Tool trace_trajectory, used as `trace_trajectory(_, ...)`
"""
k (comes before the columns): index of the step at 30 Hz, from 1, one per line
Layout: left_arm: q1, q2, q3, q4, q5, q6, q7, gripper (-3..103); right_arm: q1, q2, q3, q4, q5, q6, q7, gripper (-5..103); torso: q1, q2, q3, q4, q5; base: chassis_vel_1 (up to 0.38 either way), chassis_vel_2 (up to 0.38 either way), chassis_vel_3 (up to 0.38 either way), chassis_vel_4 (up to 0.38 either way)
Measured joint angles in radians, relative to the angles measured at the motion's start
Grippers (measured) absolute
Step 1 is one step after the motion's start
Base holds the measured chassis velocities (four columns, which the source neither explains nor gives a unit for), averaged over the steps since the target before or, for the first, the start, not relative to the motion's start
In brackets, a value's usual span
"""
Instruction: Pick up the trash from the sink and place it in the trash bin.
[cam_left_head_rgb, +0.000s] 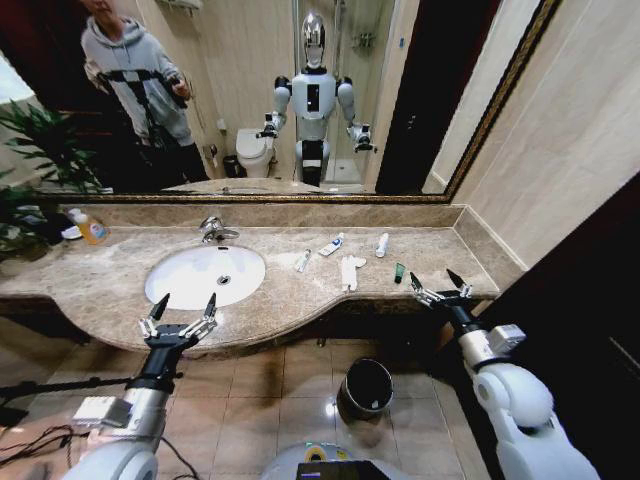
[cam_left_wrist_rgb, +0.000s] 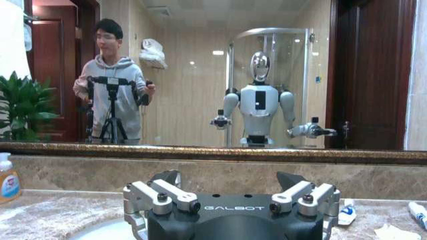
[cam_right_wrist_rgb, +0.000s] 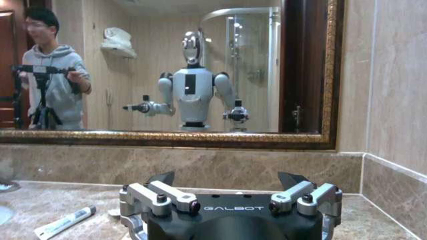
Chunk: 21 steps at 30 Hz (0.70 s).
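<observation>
The trash lies on the marble counter to the right of the sink (cam_left_head_rgb: 170, 285): a small white tube (cam_left_head_rgb: 303, 260), a blue-printed tube (cam_left_head_rgb: 332, 244), a white bottle (cam_left_head_rgb: 382, 244), a white wrapper (cam_left_head_rgb: 350, 270) and a dark green tube (cam_left_head_rgb: 399, 272). The basin itself looks bare. Down on the floor below the counter stands the black trash bin (cam_left_head_rgb: 366, 387). My left gripper (cam_left_head_rgb: 182, 308) hovers open at the counter's front edge before the basin. My right gripper (cam_left_head_rgb: 440, 285) is open near the counter's right end, close to the green tube. A tube (cam_right_wrist_rgb: 65, 222) shows in the right wrist view.
A chrome faucet (cam_left_head_rgb: 215, 230) stands behind the basin, with a yellow soap bottle (cam_left_head_rgb: 92, 229) at the far left beside a plant. A wide mirror backs the counter and a wall closes the right side. A person with a tripod shows in the mirror.
</observation>
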Motion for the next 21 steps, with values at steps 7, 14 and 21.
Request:
trace_trajectory(7,0.0,0.0,0.0,0.0,0.0,0.0,0.0,100,-0.006,-0.015,0.01,-0.025,0.038,-0.002,0.009,100,0.0,0.0,0.0,-0.0002,-0.0001,0.0,0.0,0.0,0.0)
trace_trajectory(14,0.0,0.0,0.0,0.0,0.0,0.0,0.0,100,0.081,-0.028,-0.089,-0.11,0.004,-0.019,0.005,100,0.0,0.0,0.0,-0.0001,0.0002,0.0,0.0,0.0,0.0)
trace_trajectory(21,0.0,0.0,0.0,0.0,0.0,0.0,0.0,100,0.234,-0.041,-0.218,-0.243,-0.06,-0.026,0.053,100,0.0,0.0,0.0,0.0001,-0.0001,0.0,0.0,0.0,0.0)
